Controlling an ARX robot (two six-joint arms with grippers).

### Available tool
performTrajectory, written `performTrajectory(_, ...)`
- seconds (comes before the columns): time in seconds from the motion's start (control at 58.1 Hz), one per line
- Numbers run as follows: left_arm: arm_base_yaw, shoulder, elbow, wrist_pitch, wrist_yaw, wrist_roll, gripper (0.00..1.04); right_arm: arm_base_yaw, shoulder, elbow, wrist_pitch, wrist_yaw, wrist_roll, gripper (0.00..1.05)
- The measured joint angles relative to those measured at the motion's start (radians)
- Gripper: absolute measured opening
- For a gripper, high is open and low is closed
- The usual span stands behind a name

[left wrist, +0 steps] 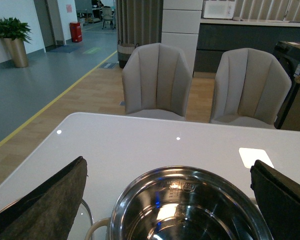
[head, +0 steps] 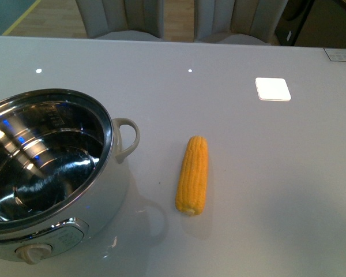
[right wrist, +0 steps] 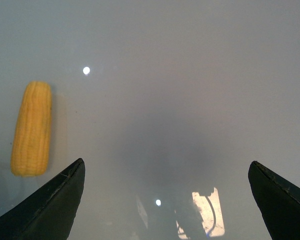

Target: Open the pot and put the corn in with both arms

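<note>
The grey table fills the front view and bears everything; beyond the pot, on the table's far side, two pale upholstered chairs stand side by side. The pot sits at the table's near left, its top open and its shiny steel bowl bare, with blue and white glints on the metal; its white loop handle points to its right and its beige knob faces the robot. The left gripper is held nearly level on the robot's side of the pot, its two dark fingers spread wide, holding nothing and touching nothing. The right gripper hangs over bare table to the right of the pot, its jaws likewise wide apart and empty. The corn lies flat on the table to the right of the pot, apart from it, past the loop handle, its length running away from the robot and its blunt cut end nearest; in the right wrist view it lies outside the gap between the fingers. A bright white square patch shows on the tabletop further right of the pot and beyond the corn.
</note>
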Motion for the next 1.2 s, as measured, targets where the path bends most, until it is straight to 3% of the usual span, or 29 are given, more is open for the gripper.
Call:
performTrajectory(0.207,0.0,0.0,0.0,0.0,0.0,0.0,0.98,0.076,0.465,0.149,0.248,-0.031,-0.009,0.96)
performTrajectory(0.499,0.0,0.0,0.0,0.0,0.0,0.0,0.98,0.142,0.776,0.273,0.38,-0.045,-0.021,0.96)
performTrajectory(0.757,0.0,0.0,0.0,0.0,0.0,0.0,0.98,0.226,0.889,0.345,0.375,-0.12,-0.051,0.96)
performTrajectory(1.205,0.0,0.0,0.0,0.0,0.0,0.0,0.98,0.324,1.093,0.575,0.319,-0.131,-0.095,0.96)
